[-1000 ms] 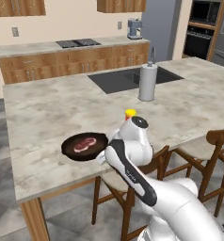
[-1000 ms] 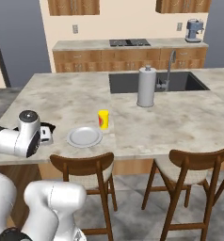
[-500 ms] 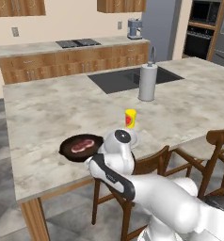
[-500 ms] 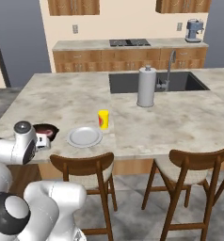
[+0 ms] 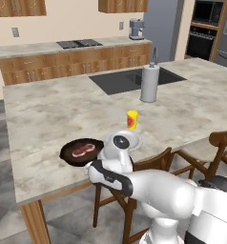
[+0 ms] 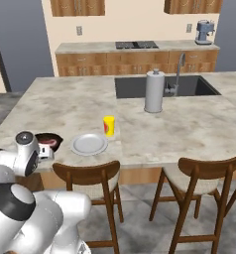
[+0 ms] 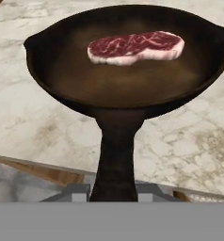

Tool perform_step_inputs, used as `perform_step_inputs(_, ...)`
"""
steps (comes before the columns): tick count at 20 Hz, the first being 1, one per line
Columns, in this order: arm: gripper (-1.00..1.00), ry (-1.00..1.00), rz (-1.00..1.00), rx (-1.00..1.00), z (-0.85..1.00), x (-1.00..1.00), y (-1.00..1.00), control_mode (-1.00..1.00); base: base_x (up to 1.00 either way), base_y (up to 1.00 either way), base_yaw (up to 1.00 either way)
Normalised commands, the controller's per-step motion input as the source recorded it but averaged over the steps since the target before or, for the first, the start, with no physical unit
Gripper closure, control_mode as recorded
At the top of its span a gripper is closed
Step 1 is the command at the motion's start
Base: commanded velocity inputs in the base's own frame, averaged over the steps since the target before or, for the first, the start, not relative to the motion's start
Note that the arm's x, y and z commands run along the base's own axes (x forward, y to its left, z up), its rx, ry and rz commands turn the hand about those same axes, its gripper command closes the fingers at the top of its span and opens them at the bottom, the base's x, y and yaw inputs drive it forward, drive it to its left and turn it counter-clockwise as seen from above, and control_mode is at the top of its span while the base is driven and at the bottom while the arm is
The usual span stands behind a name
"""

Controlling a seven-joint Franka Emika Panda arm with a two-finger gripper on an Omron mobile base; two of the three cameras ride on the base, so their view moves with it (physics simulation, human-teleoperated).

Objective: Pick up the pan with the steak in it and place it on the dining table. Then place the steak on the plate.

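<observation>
Pan sits near the table edge, its handle running back into the gripper, clamped on it. One steak lies inside; one plate rests just beside.

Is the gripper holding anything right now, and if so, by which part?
Yes: the gripper holds the pan by the end of its long handle, with a grey finger on each side. The steak lies inside the pan.
</observation>
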Motion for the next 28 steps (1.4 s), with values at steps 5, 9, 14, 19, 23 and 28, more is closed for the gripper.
perform_step_inputs(5,1.0,0.0,-0.01,0.0,-0.33,0.31,0.11,-1.0,0.0,0.0,0.0)
perform_step_inputs(9,1.0,0.0,-0.01,0.0,-0.23,0.31,0.12,-1.0,0.0,0.0,0.0)
perform_step_inputs(14,-1.0,-0.01,-0.03,0.01,0.08,0.0,0.0,-1.0,0.0,0.0,0.0)
perform_step_inputs(19,-1.0,0.0,-0.14,0.03,0.48,0.0,0.05,-1.0,0.0,0.0,0.0)
perform_step_inputs(23,-1.0,0.0,-0.19,0.0,0.61,0.06,0.13,-1.0,0.0,0.0,0.0)
perform_step_inputs(28,-1.0,0.04,-0.21,0.0,0.74,0.01,0.23,-1.0,0.0,0.0,0.0)
